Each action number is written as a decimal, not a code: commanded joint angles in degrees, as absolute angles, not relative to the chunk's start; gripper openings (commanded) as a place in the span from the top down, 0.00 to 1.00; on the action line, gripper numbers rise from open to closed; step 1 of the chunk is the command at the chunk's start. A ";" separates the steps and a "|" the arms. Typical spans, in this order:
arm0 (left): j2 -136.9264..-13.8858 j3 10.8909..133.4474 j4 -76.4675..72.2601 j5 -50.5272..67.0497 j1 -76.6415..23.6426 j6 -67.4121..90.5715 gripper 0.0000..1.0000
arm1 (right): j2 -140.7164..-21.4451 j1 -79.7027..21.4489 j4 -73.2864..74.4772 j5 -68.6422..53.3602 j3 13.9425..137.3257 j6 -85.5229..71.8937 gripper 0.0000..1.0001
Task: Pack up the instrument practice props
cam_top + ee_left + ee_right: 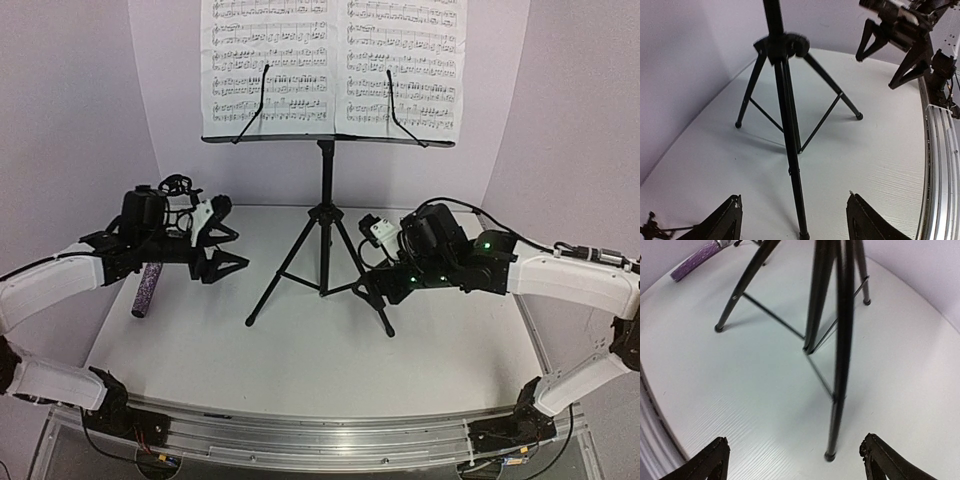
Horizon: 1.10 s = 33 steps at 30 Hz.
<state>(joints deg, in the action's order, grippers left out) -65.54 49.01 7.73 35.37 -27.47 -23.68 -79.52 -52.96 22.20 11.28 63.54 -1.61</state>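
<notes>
The tall black music stand (325, 215) stands mid-table on its tripod, with white sheet-music pages (335, 65) on its desk. The glittery purple microphone (148, 290) lies at the left, below my left arm; its end also shows in the right wrist view (695, 261). A black wire piece (178, 184) behind my left arm may be the small mic stand; I cannot tell. My left gripper (232, 240) is open and empty, left of the tripod; its near leg (790, 150) stands beyond the fingers (725, 222). My right gripper (372, 275) is open and empty at the right leg (840, 375).
The white table (300, 360) stands against lilac walls. A metal rail (320, 435) runs along the near edge. My right gripper also shows in the left wrist view (895, 45), beyond the tripod.
</notes>
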 commanded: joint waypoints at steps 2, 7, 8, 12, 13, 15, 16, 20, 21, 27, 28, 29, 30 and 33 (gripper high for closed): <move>-52.33 51.75 16.32 42.94 -26.06 -17.53 0.35 | -74.36 -60.13 41.91 1.48 70.90 -8.26 0.17; -46.17 58.02 15.80 41.24 -26.04 -6.83 0.36 | -77.70 -63.92 43.15 -6.55 84.95 -11.12 0.22; -46.06 59.74 14.33 39.70 -25.87 -4.05 0.36 | -79.89 -64.11 43.10 -8.49 88.46 -10.95 0.22; -50.77 70.28 10.07 33.76 -23.78 6.06 0.31 | -90.47 -64.17 42.66 -15.85 108.67 -9.53 0.23; -53.03 74.26 10.38 30.59 -23.74 8.08 0.30 | -93.08 -64.16 42.48 -16.22 114.07 -9.67 0.23; -57.15 81.35 11.26 27.08 -23.73 10.95 0.28 | -98.20 -64.18 41.66 -14.09 124.45 -11.69 0.23; -59.12 84.87 11.93 25.75 -23.73 12.65 0.28 | -100.60 -64.21 40.93 -12.19 129.32 -13.26 0.24; -63.69 94.08 13.00 20.38 -23.77 17.86 0.25 | -105.70 -64.18 31.53 -8.12 138.60 -19.10 0.29; -64.39 95.42 13.16 19.07 -23.78 18.41 0.25 | -105.61 -64.21 27.87 -5.76 138.10 -20.42 0.31; -73.39 108.19 21.98 18.36 -23.73 16.18 0.22 | -103.67 -64.16 15.89 15.49 133.02 -20.89 0.35; -75.70 110.31 23.08 20.24 -23.73 15.36 0.23 | -104.85 -64.16 15.65 16.79 134.22 -20.21 0.35; -77.22 111.83 23.45 22.14 -23.77 14.78 0.24 | -106.04 -64.16 15.56 17.62 135.66 -19.66 0.35; -77.85 112.35 23.06 23.42 -23.74 14.56 0.24 | -107.28 -64.16 15.56 18.21 137.53 -19.26 0.35; -79.44 113.29 21.90 23.86 -23.74 13.26 0.25 | -111.20 -64.15 15.55 20.40 141.53 -18.71 0.35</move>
<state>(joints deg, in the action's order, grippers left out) -77.27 110.31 19.42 21.69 -23.92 14.87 -107.06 -64.03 20.26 12.73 136.23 -19.36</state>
